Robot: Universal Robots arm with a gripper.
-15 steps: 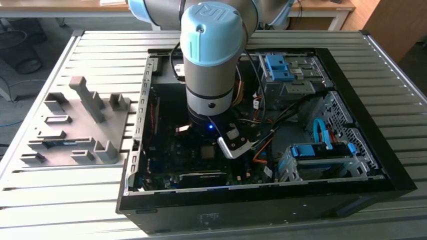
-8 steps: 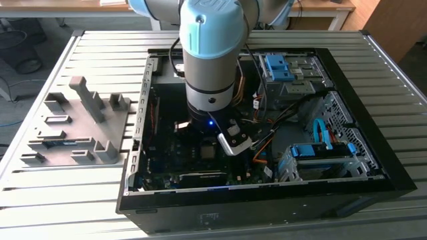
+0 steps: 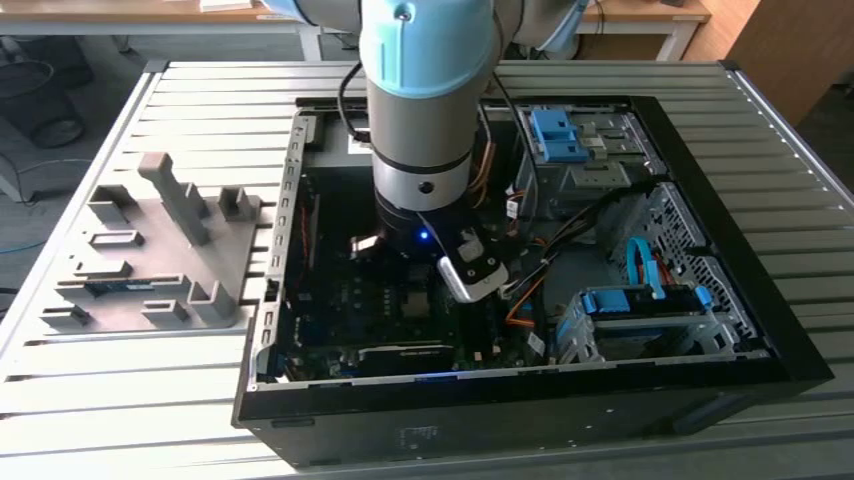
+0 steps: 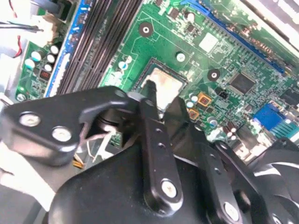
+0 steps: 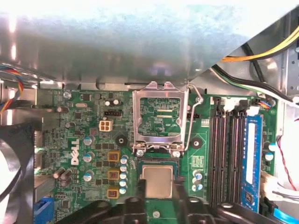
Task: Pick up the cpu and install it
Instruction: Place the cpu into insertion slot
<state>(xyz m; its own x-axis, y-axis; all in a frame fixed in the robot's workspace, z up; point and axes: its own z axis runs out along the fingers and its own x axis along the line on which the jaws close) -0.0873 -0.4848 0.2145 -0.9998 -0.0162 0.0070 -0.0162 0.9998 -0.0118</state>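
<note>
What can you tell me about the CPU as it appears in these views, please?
The CPU is a flat, square chip with a dull silver metal top. It lies level in its socket on the green motherboard, next to the hinged metal retention frame, which stands open. The end effector hangs just above one edge; whether it touches the chip cannot be told.

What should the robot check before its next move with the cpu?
1. Cover flipped up off the socket: ok.
2. cpu lined up with the socket: ok.
3. cpu lying flat in the socket: ok.
4. Gripper right at the cpu: ok.
5. Gripper's hold on the cpu: cannot tell.
6. Cables away from the socket: ok.
</note>
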